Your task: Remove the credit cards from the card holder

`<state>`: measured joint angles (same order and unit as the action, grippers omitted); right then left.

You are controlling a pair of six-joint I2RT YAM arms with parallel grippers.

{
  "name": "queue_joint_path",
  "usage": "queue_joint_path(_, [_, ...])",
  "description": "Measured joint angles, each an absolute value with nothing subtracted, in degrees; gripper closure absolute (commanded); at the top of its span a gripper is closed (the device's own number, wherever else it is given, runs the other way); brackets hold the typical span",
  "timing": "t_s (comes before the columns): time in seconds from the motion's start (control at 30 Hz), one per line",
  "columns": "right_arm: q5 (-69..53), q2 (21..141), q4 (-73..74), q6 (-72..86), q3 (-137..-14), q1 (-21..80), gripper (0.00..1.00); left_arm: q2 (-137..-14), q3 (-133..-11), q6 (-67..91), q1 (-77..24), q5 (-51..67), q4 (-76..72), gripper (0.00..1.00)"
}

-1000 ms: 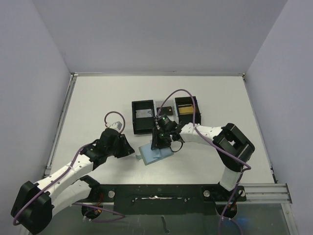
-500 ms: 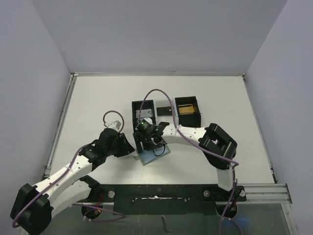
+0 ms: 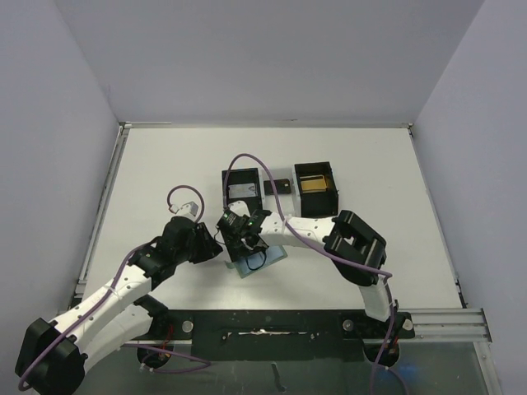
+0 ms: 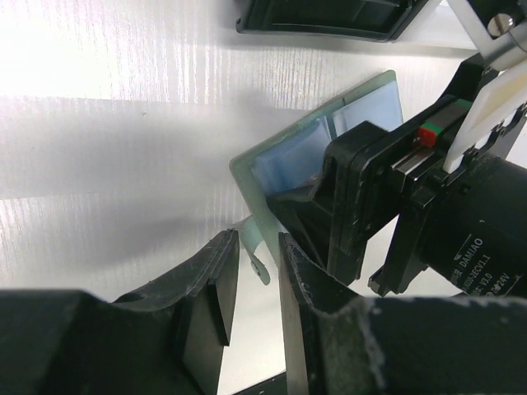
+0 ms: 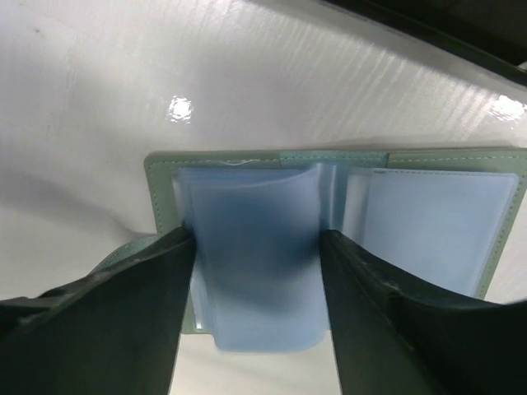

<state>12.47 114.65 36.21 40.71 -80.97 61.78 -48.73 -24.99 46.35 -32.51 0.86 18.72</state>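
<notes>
Item: the card holder, a sage-green folding wallet, lying opened flat on the white table just below the centre of the overhead view, pale blue lining upward. One clear blue card sleeve bows up from its left half, and a second sleeve lies flat to the right of it. Right gripper: lowered onto the holder's left half, jaws part open and closing, one of its fingers on each side of the raised sleeve and close against its edges. Left gripper: at the holder's lower left corner, jaws drawn narrow, with the wallet's small green closure strap lying in the gap. Whether the strap is actually pinched cannot be told from the wrist view. Credit cards, all above the holder in the overhead view:
- a gold-orange card inside the right black open-topped box
- a dark card flat on the table between the two boxes
- a pale grey card in the left black box, which stands directly above the right gripper and is partly crossed by a purple cable

The two grippers stand just beside each other over the holder.
</notes>
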Motion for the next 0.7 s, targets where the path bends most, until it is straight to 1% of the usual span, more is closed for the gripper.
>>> queue_joint_path(0.07, [12.91,114.67,36.56,40.80,-81.08,61.87,0.58,-48.73,-24.99,46.35,-32.51,0.75,18.74,0.75])
queue_joint_path(0.1, [13.10,114.67,36.67,40.91,-81.08,61.84,0.61,-48.73,-24.99,46.35,-32.51,0.69,18.79,0.75])
queue_joint_path(0.17, [13.08,114.61,36.80,40.93,-80.86,61.30,0.62,-48.73,-24.99,46.33,-32.51,0.67,18.94,0.75])
queue_joint_path(0.2, [12.80,114.34,36.71,40.99,-80.58,60.95,0.59,-48.71,-24.99,46.35,-32.51,0.67,19.07,0.75])
queue_joint_path(0.3, [11.51,113.38,35.90,41.50,-79.26,59.99,0.41,-48.71,-24.99,46.35,-32.51,0.67,19.20,0.75])
queue_joint_path(0.4, [10.31,112.36,35.44,42.06,-78.30,59.22,0.29,-48.73,-24.99,46.30,-32.51,0.71,19.18,0.74])
queue_joint_path(0.47, [9.85,110.93,35.73,42.26,-77.43,58.94,0.22,-48.95,-25.08,46.28,-32.51,0.95,19.18,0.70])
queue_joint_path(0.53, [10.04,107.07,36.64,42.46,-76.25,58.46,0.19,-49.52,-25.34,46.13,-32.51,1.28,19.16,0.63])
queue_joint_path(0.57, [10.11,106.50,36.77,42.46,-76.16,58.11,0.18,-49.91,-25.63,46.02,-32.49,1.41,19.16,0.58])
queue_joint_path(0.63, [10.81,101.78,36.99,42.48,-75.35,56.82,0.16,-50.70,-26.52,45.76,-32.36,1.58,19.38,0.48])
queue_joint_path(0.7, [11.84,96.27,36.82,42.19,-74.32,54.70,0.14,-51.55,-28.14,45.17,-31.77,1.78,19.77,0.41])
